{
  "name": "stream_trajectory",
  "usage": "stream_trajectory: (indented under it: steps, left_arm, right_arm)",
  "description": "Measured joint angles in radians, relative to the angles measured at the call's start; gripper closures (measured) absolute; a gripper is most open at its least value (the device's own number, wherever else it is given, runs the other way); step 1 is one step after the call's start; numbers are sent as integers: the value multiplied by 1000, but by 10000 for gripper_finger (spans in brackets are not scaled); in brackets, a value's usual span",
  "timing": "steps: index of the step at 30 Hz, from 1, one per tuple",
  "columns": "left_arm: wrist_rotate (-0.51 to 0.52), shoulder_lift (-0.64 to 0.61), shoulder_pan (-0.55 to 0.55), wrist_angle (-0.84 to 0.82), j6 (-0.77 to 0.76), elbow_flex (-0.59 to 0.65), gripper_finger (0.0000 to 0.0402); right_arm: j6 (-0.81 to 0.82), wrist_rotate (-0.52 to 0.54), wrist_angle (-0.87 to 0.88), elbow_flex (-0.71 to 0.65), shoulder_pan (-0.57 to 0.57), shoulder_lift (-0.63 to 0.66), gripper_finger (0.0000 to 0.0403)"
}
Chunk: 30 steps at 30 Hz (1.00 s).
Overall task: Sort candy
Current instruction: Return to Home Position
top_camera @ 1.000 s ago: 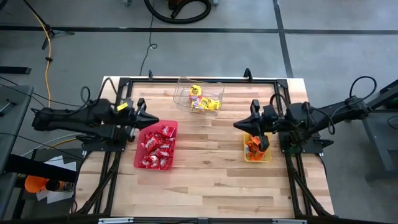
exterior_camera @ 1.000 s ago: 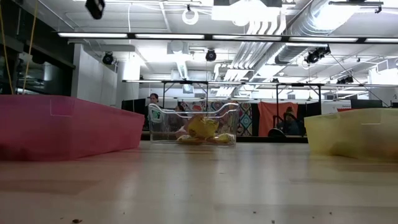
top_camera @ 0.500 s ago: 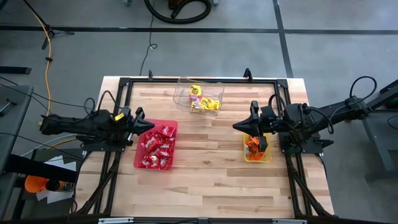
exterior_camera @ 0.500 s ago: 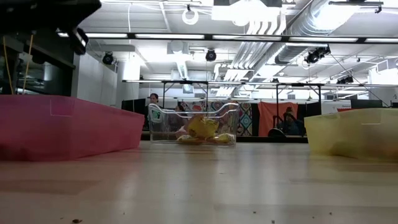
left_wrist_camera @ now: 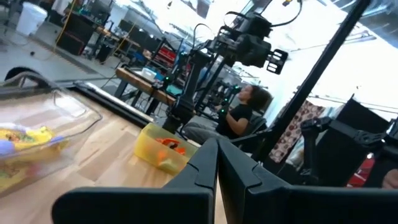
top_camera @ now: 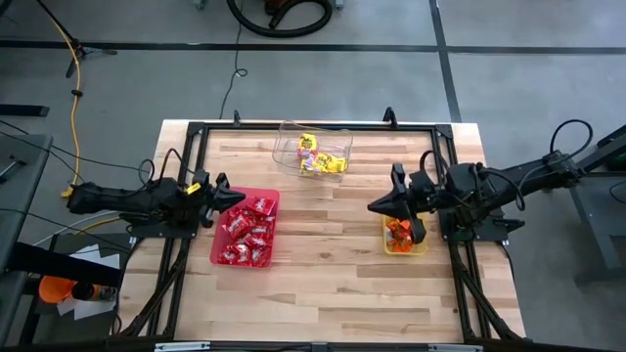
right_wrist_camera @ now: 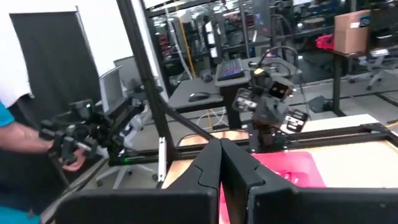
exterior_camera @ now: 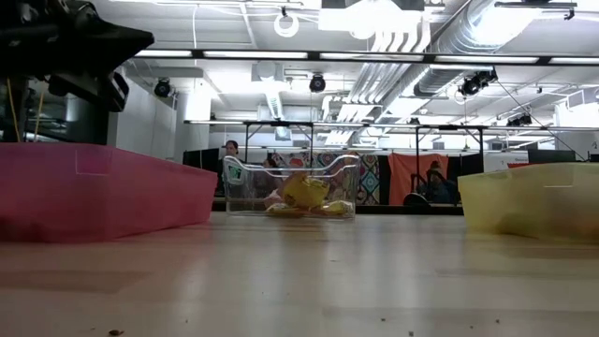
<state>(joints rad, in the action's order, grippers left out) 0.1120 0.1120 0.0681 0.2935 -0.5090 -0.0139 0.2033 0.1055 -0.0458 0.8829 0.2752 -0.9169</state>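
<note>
Wooden table [top_camera: 333, 284] fills the lower middle of the high view; we see both arms held well above it at its sides; left gripper [top_camera: 239, 196] is over the far left corner of the red tray [top_camera: 217, 249], right gripper [top_camera: 373, 206] over the yellow tray [top_camera: 421, 249] at the edge nearest the table's middle. Each wrist view shows that arm's own fingers pressed together with nothing between them, which the high view alone doesn't settle. Clear tray [top_camera: 286, 142] sits at the far middle, well apart from both grippers. Candy is all in trays: red candy [top_camera: 249, 230] in the red one, yellow candy [top_camera: 318, 156] in the clear one, orange candy [top_camera: 397, 232] in the yellow one. Low view gives us only tray walls, plus the yellow packets seen through the clear one; red and orange contents are hidden there, and the left arm shows dark above the red tray. Left wrist view adds a seated person [left_wrist_camera: 241, 112] beyond the table; right wrist view adds another person [right_wrist_camera: 15, 134] at its edge.
</note>
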Motion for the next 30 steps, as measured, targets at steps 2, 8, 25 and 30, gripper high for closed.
stream_trajectory:
  steps: [2, 8, 25, 30]
  left_arm:
    - [3, 0, 0, -5, -18, 0, 401]
    - [2, 0, 0, -11, -22, 0, 401]
    - [-1, 1, 0, -12, -21, 0, 401]
    - [-1, 1, 0, -12, -20, 0, 401]
  right_arm:
    - [-6, -11, 12, 0, 0, 2, 403]
    - [-25, -12, 141, -17, 0, 65, 403]
    - [-133, -27, -277, -606, -26, 459, 403]
    - [-126, -68, -341, -712, -130, 547, 403]
